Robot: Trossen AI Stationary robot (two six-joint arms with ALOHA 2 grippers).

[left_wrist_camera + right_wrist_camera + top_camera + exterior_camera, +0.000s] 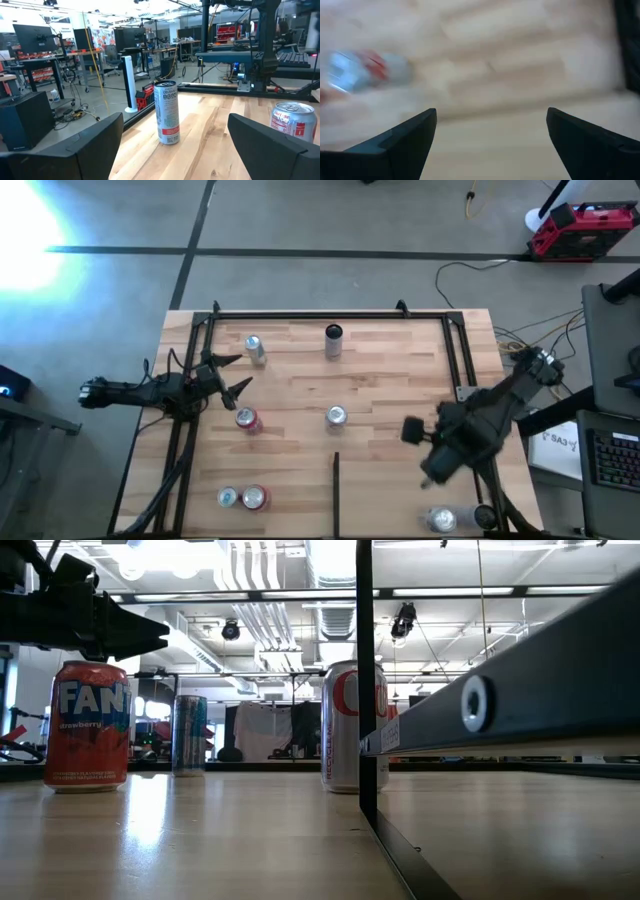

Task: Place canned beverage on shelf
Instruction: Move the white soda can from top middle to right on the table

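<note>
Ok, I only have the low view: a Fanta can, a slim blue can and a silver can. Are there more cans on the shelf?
Observer: Yes. The high view shows eight cans on the shelf. A Celsius can stands directly beyond your silver can.
Operator: Where's the right gripper?
Observer: The right gripper hangs open above the board, right of the divider strip.
Operator: And the left one?
Observer: The left gripper is open and empty, pointing toward the Celsius can.
</note>
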